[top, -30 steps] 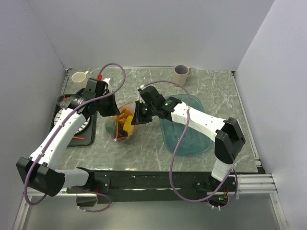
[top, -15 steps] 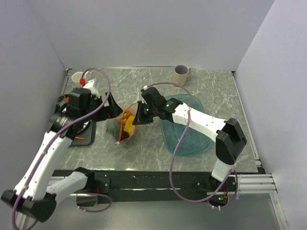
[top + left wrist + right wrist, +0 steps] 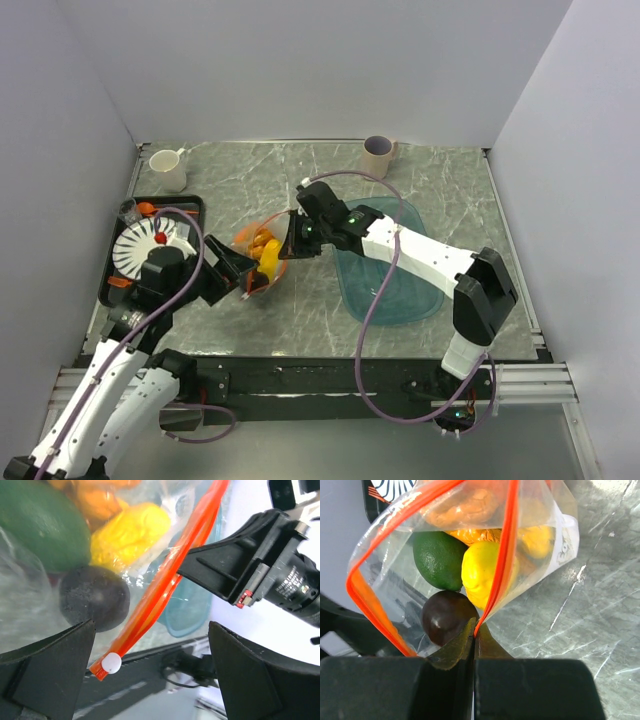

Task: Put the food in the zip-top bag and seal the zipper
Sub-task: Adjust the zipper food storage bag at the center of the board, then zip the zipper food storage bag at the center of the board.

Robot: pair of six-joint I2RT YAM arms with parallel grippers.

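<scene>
The zip-top bag (image 3: 258, 250) hangs just above the table with the food inside it. In the right wrist view I see a green fruit (image 3: 440, 560), a yellow one (image 3: 485, 572), a dark purple one (image 3: 447, 617) and an orange one (image 3: 470, 510). My right gripper (image 3: 476, 630) is shut on the orange-red zipper (image 3: 506, 555), and the bag's mouth gapes open there. My left gripper (image 3: 150, 680) stands wide open just short of the bag. The zipper's white slider (image 3: 112, 662) lies between its jaws without touching them.
A translucent teal tray (image 3: 400, 285) lies right of the bag, under my right arm. At the left is a black tray holding a striped plate (image 3: 140, 245). A white mug (image 3: 168, 168) and a tan cup (image 3: 378, 155) stand at the back edge.
My left gripper opened, let go of the bag and pulled back toward the near side. My right gripper kept its hold on the zipper, and the bag sagged a little.
</scene>
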